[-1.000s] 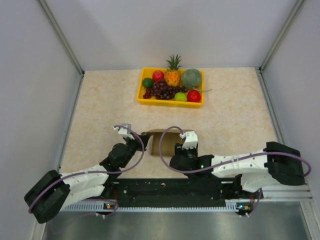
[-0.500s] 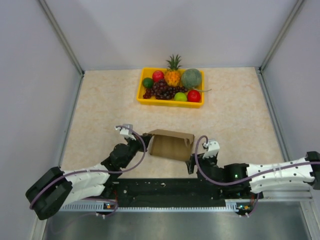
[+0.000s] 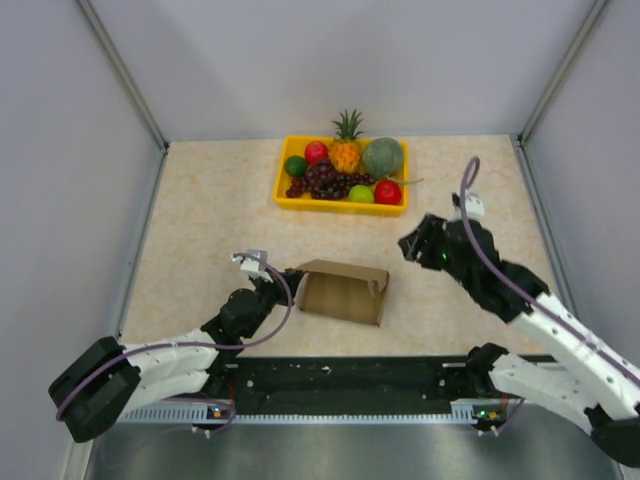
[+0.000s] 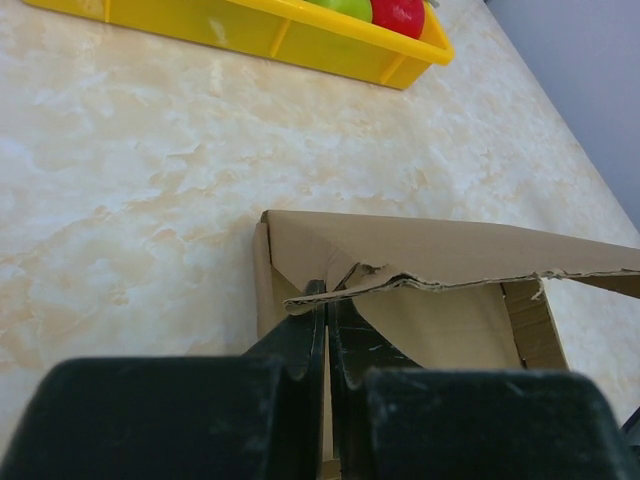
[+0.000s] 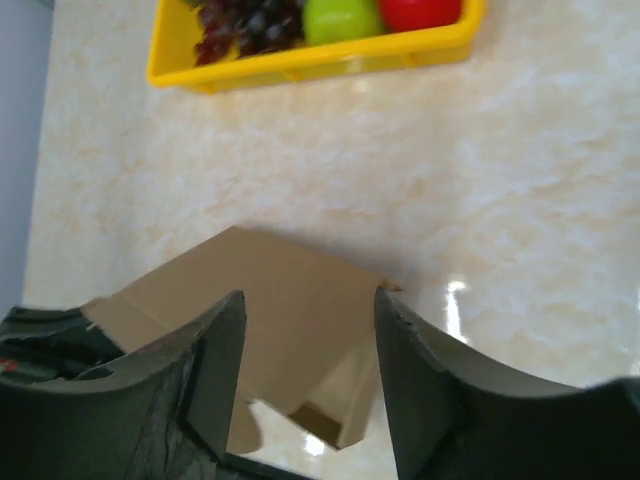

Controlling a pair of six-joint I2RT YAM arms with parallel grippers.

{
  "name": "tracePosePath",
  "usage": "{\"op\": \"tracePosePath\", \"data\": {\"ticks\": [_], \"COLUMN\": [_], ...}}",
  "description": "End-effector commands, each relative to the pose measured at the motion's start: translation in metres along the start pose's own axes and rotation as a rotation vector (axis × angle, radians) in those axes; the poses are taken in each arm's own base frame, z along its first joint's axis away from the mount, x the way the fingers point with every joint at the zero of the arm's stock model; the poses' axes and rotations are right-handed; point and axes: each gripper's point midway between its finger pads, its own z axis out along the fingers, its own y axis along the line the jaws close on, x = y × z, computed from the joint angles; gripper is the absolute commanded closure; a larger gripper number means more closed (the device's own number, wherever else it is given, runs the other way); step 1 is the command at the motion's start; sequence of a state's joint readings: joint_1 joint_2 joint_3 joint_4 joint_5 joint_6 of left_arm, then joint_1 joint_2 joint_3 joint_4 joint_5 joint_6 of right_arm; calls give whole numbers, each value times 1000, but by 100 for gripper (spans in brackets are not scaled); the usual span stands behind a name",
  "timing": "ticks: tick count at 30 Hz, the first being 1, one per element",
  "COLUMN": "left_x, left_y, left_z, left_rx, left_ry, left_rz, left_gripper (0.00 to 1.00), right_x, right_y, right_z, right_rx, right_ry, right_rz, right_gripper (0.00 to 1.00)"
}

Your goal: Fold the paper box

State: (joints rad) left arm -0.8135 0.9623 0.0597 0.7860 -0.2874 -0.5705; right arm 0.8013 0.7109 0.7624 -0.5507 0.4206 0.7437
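The paper box (image 3: 345, 292) is a small brown carton lying on the table in front of the arms, its lid panel raised along the back edge and the box open. My left gripper (image 3: 283, 281) is at the box's left end. In the left wrist view its fingers (image 4: 328, 300) are pressed together, the tips tucked under the lid's torn edge (image 4: 450, 250). My right gripper (image 3: 413, 246) hangs raised to the right of the box, apart from it. Seen from its wrist, its jaws (image 5: 310, 300) stand open and empty above the box (image 5: 270, 290).
A yellow tray (image 3: 340, 207) of plastic fruit stands at the back of the table, and shows in the left wrist view (image 4: 300, 35) and the right wrist view (image 5: 330, 58). White walls close in the table left and right.
My right arm has left the box, drawn back, then swung up and to the right with its jaws open. The lid now stands raised, with the box open. The left gripper has stayed put.
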Motion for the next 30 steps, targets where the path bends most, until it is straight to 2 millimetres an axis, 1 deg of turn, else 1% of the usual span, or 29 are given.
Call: {"op": "tracePosePath", "data": {"ticks": [1, 2, 3, 4, 5, 7, 8, 9, 11, 12, 13, 14, 17, 18, 19, 20, 21, 22, 24, 26, 27, 28, 29, 30], "left_x": [47, 47, 44, 45, 48, 48, 48, 48, 49, 50, 49, 49, 52, 55, 56, 58, 59, 63, 63, 72, 62, 64, 76, 68], "left_y": [34, 34, 30, 29, 31, 31, 31, 30, 31, 31, 31, 31, 30, 29, 28, 27, 25, 20, 14, 14, 4, 4, 7, -2], "left_z": [-22, -21, -19, -19, -20, -21, -21, -21, -21, -22, -22, -22, -23, -24, -24, -25, -25, -28, -31, -38, -36, -39, -49, -52], "left_rx": [-67, -71, -61, -58, -64, -64, -65, -63, -63, -63, -63, -61, -52, -46, -38, -30, -20, 9, 38, 50, 62, 55, 48, 65], "left_ry": [132, 135, 131, 138, 155, 155, 156, 157, 160, 164, 162, 163, 176, 190, 194, 202, 212, 234, 245, 296, 281, 304, 376, 364], "left_rz": [68, 68, 71, 72, 79, 78, 79, 85, 89, 91, 91, 91, 102, 108, 107, 105, 105, 102, 92, 91, 56, 38, 30, -21], "left_gripper": [100, 100, 100, 100, 100, 100, 100, 100, 100, 100, 100, 100, 100, 100, 99, 97, 90, 86, 80, 70, 68, 62, 59, 56], "right_x": [5, -12, -14, -15, -19, 0, 20, 28, 53, 64, 69, 85, 104, 119, 121, 125, 132, 138, 147, 157, 159, 161, 163, 166], "right_y": [90, 109, 123, 135, 157, 172, 182, 187, 188, 188, 191, 193, 190, 182, 182, 180, 175, 171, 162, 156, 154, 153, 154, 151], "right_z": [17, 19, 17, 20, 17, 22, 25, 28, 35, 38, 39, 42, 51, 56, 59, 60, 63, 67, 72, 78, 79, 81, 82, 83], "right_rx": [-321, -375, -434, -482, -577, -657, -674, -717, -695, -711, -727, -720, -702, -678, -690, -692, -677, -665, -645, -638, -642, -647, -664, -659], "right_ry": [320, 267, 272, 272, 290, 364, 434, 420, 467, 475, 480, 517, 532, 557, 552, 557, 564, 570, 571, 587, 594, 599, 600, 604], "right_rz": [-36, -5, 24, 57, 127, 192, 245, 255, 286, 298, 311, 321, 318, 315, 320, 322, 319, 313, 305, 300, 302, 308, 312, 310], "right_gripper": [52, 54, 55, 58, 60, 65, 67, 67, 67, 68, 68, 68, 68, 68, 68, 68, 68, 68, 67, 67, 67, 67, 67, 67]}}
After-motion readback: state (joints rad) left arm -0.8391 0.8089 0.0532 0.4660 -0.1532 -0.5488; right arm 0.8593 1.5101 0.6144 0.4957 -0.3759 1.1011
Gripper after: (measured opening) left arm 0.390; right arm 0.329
